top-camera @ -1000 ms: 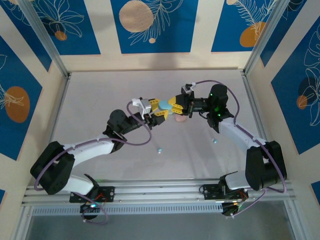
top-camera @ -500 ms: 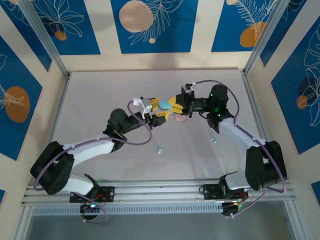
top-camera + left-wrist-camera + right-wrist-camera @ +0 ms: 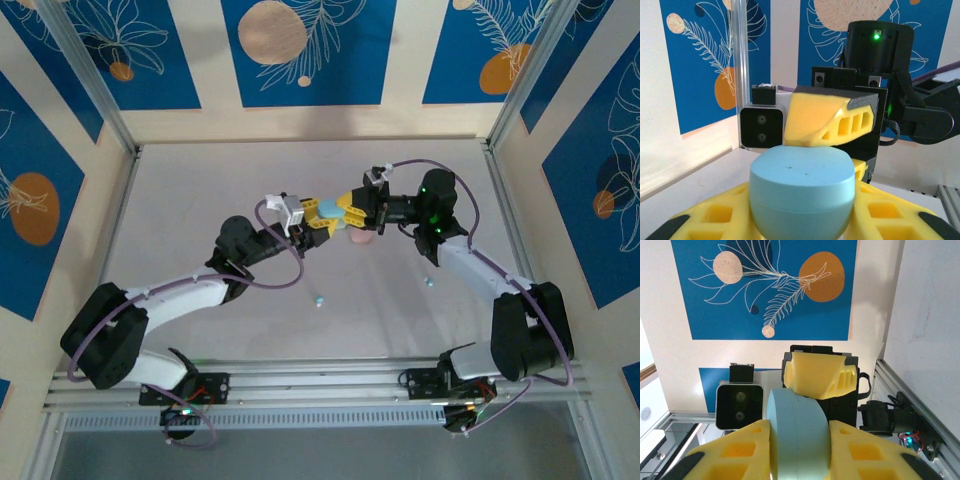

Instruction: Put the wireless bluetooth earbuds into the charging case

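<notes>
A case (image 3: pixel 331 212) hangs over mid-desk (image 3: pixel 200 190), clasped from the left by the left gripper (image 3: pixel 320 218) and from the right by the right gripper (image 3: pixel 345 211). A second case (image 3: pixel 361 238) lies on the desk just under the right gripper. Nearer the bases, well apart, lie the left earbud (image 3: pixel 319 300) and the right earbud (image 3: pixel 430 283).

Blocked at mid-table by the left gripper (image 3: pixel 314 221) and the right gripper (image 3: pixel 349 209), tip to tip, both clamped on one rounded light-blue plastic case (image 3: pixel 330 211). Blocked just on the near side, partly under the right gripper, by a rounded pink plastic case (image 3: pixel 362 238) on the pale grey table (image 3: pixel 200 180). Crossed nearer the bases by two white arm links (image 3: pixel 180 298) slanting inward. Dotted between those links by one tiny pale glossy earbud (image 3: pixel 319 301), and by a second tiny earbud (image 3: pixel 430 283) just beside the right link. Open across the far strip and both far corners, up to the aluminium frame posts (image 3: pixel 90 85).
</notes>
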